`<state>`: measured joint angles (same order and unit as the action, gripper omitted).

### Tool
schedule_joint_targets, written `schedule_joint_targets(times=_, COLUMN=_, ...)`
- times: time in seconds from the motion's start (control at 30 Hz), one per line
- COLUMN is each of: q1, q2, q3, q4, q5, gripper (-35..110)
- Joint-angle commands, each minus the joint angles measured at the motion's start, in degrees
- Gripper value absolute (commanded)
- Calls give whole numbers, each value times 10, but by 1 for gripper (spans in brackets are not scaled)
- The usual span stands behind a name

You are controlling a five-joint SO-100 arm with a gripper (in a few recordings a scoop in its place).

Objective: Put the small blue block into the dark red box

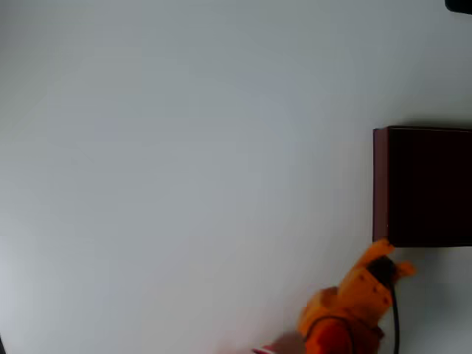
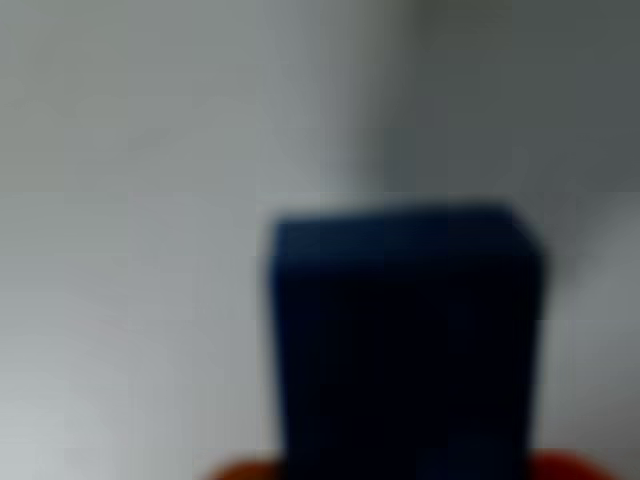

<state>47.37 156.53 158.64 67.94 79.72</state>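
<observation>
End effector [image 1: 391,262] sitting just outside near corner of red box [image 1: 380,184], pinching blue block [image 2: 405,340]. Risk: releasing here, block landing on counter [image 1: 184,169]; advancing low, fingers clipping box wall.

Large square dark red box [image 1: 380,184] at the overhead view's right edge on the plain white table [image 1: 184,162], orange two-finger gripper [image 1: 391,259] just below the box's lower-left corner, small blue rectangular block [image 2: 405,340] close before the wrist camera.
</observation>
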Motion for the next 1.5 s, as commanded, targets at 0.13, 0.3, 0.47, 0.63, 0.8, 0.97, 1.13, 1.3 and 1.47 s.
schedule_joint_targets(times=0.13, q1=26, q2=-106, q3=-201, q4=11, q5=-82, gripper=0)
schedule_joint_targets(times=0.3, q1=-11, q2=-262, q3=-313, q4=-40, q5=-111, gripper=0)
schedule_joint_targets(times=0.47, q1=-18, q2=-402, q3=-436, q4=-61, q5=-142, gripper=0)
schedule_joint_targets(times=0.63, q1=-26, q2=-542, q3=-549, q4=-63, q5=-173, gripper=0)
schedule_joint_targets(times=0.8, q1=-40, q2=-663, q3=-636, q4=-54, q5=-208, gripper=3)
schedule_joint_targets(times=0.97, q1=-49, q2=-737, q3=-719, q4=8, q5=-224, gripper=27)
schedule_joint_targets(times=1.13, q1=-50, q2=-691, q3=-683, q4=10, q5=-251, gripper=29)
schedule_joint_targets(times=1.3, q1=-66, q2=-573, q3=-619, q4=25, q5=-340, gripper=26)
schedule_joint_targets(times=1.47, q1=-94, q2=-377, q3=-501, q4=48, q5=-470, gripper=25)
